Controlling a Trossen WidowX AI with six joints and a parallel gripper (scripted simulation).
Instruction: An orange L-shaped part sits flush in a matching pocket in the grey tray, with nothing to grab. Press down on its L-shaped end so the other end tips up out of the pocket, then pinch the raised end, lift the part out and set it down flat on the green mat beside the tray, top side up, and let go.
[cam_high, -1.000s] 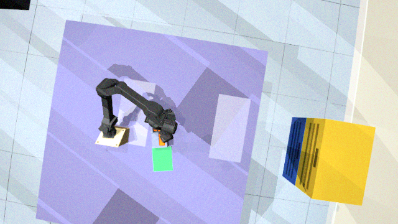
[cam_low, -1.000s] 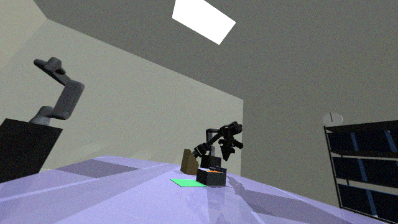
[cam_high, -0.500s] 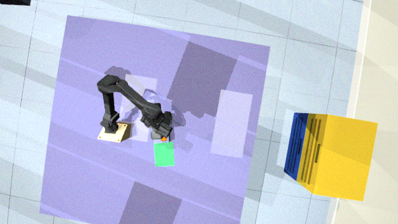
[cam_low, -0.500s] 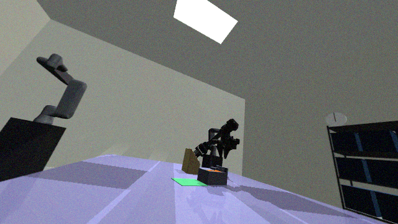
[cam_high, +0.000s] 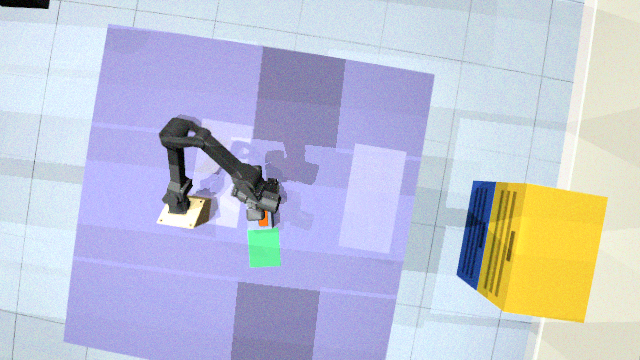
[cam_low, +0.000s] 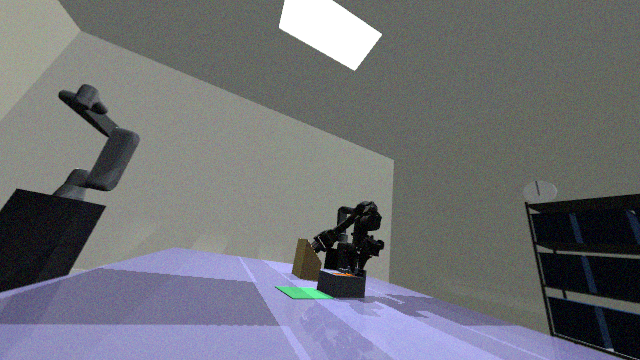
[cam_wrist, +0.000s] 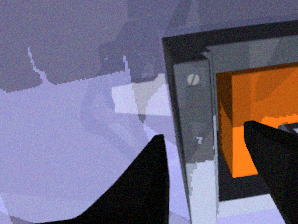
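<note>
Orange part (cam_wrist: 252, 117) seated in the pocket of the grey tray (cam_wrist: 193, 136), with the gripper (cam_wrist: 220, 163) poised directly above. As far as the wrist view shows, the part lies tilted in its pocket, its side face showing at one end, so the pressing step is judged under way. The jaws stand partly closed, roughly half their range, with nothing between them; one dark finger (cam_wrist: 276, 156) hangs over the orange face while the other sits outside the tray wall, over the table. Whether the finger touches the part cannot be told. Left to do: finish tipping the part, pinch the raised end, lift it out, lay it flat on the mat (cam_high: 264, 247) and release. In the top view the green mat lies just beside the tray, on the side away from the arm's reach, with nothing on it.

Surface and room: a glossy lavender table (cam_high: 150, 280) crossed by lighter and darker bands and by the arm's shadow; the arm (cam_high: 210, 150) rises from a tan base block (cam_high: 184, 212). Beyond the table stand a yellow-and-blue box (cam_high: 535, 250), dark shelving (cam_low: 585, 260), a second grey arm (cam_low: 100, 145) on a black pedestal, plain beige walls and one bright ceiling panel (cam_low: 330, 32).
</note>
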